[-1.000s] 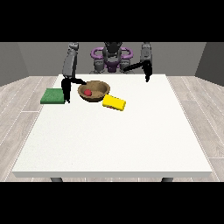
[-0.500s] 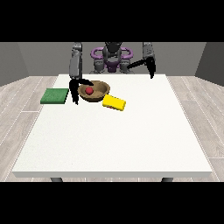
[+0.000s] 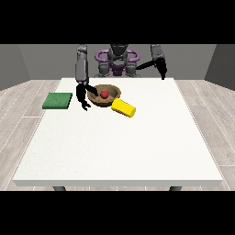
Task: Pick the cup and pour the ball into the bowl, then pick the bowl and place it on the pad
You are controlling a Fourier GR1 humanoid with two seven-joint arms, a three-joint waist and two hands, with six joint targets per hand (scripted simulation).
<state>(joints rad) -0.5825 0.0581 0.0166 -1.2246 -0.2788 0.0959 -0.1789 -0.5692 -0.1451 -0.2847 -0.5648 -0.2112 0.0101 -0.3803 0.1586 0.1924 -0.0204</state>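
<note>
You see the table [image 3: 137, 147] | pad [image 3: 57, 100] lying far left | bowl [image 3: 97, 98] right of pad, not on it | cup [image 3: 124, 108] on its side, touching bowl's near-right rim | ball [image 3: 104, 94] inside bowl | hand at view's left [image 3: 85, 97] at bowl's left rim, fingers spread downward | hand at view's right [image 3: 161, 69] raised off the table at the far edge, finger state: you cannot tell.

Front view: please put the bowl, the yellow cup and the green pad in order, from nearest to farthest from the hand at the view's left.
Measured from the hand at the view's left:
1. Bowl, right beside the hand, with the red ball inside.
2. Green pad, on the hand's other side, towards the view's left edge.
3. Yellow cup, lying on its side beyond the bowl, towards the view's right.
</note>
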